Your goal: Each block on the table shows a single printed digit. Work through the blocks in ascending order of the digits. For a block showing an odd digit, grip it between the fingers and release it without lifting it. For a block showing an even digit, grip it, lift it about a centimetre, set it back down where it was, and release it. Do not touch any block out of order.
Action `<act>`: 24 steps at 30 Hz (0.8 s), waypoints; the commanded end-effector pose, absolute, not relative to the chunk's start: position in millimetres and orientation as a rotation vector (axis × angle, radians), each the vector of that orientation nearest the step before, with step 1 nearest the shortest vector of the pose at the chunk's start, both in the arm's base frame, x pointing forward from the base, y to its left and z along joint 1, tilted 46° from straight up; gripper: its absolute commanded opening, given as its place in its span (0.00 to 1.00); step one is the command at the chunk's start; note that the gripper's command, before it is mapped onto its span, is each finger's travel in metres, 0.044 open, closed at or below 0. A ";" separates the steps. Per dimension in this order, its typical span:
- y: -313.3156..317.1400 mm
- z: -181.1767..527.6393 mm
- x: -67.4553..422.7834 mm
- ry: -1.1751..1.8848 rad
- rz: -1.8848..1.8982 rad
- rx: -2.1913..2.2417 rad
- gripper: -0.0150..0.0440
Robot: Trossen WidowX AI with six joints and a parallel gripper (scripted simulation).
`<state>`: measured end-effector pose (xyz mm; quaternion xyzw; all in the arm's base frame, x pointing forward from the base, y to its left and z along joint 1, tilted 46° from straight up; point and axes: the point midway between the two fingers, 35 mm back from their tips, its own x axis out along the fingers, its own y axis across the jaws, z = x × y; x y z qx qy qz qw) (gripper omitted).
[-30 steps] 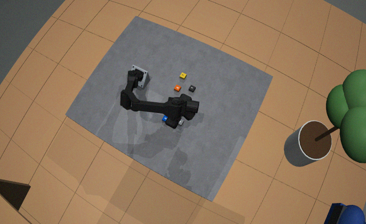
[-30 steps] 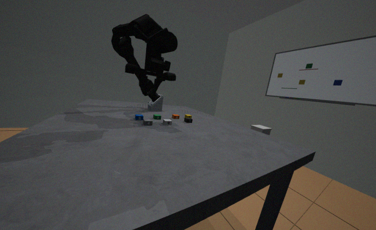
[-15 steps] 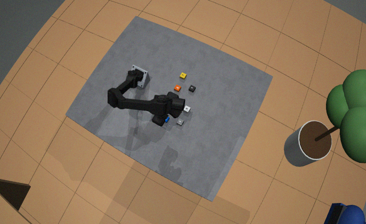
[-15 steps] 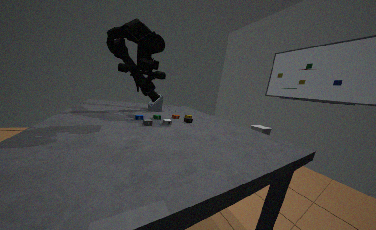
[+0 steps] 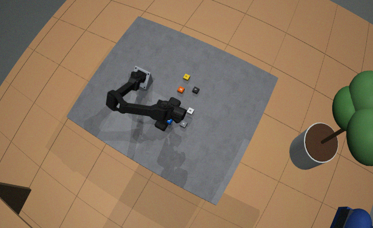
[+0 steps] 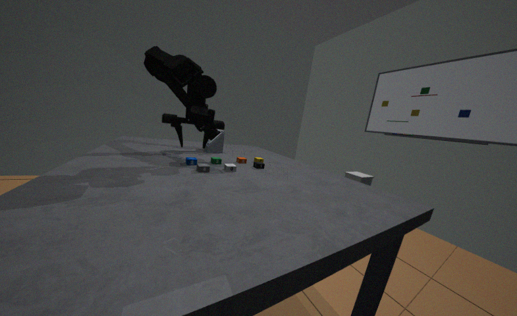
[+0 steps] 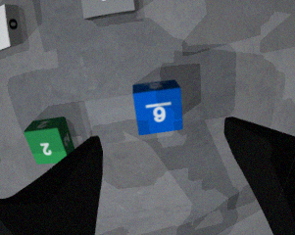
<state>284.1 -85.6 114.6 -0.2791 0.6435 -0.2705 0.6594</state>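
My gripper (image 6: 193, 147) (image 7: 164, 135) is open and empty, above the table, its fingers on either side of the blue block (image 5: 169, 121) (image 6: 191, 160) (image 7: 157, 93) in the wrist view. That block shows an underlined 6 or 9, I cannot tell which. The green block (image 6: 216, 160) (image 7: 48, 149) shows 2, beside the left finger in the wrist view. The grey block (image 5: 183, 124) (image 6: 203, 168) (image 7: 108, 7) and white block (image 5: 190, 110) (image 6: 230, 167) (image 7: 0, 39), a 0, stand farther out. Orange (image 5: 180, 89) (image 6: 241, 160), black (image 5: 195, 90) (image 6: 258, 165) and yellow (image 5: 186, 76) (image 6: 258, 159) blocks have unclear digits.
All blocks stand on the grey table (image 5: 224, 84) (image 6: 253, 219). The arm's base plate (image 5: 146, 81) (image 6: 216, 145) is behind them. A potted plant (image 5: 321, 141) stands off the table, and a whiteboard (image 6: 449, 85) hangs on the wall.
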 end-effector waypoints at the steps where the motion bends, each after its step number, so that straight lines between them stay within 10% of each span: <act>1: -96.3 106.4 282.7 1.450 -0.614 -0.642 0.93; 24: -119.8 84.2 283.9 1.450 -0.615 -0.643 0.93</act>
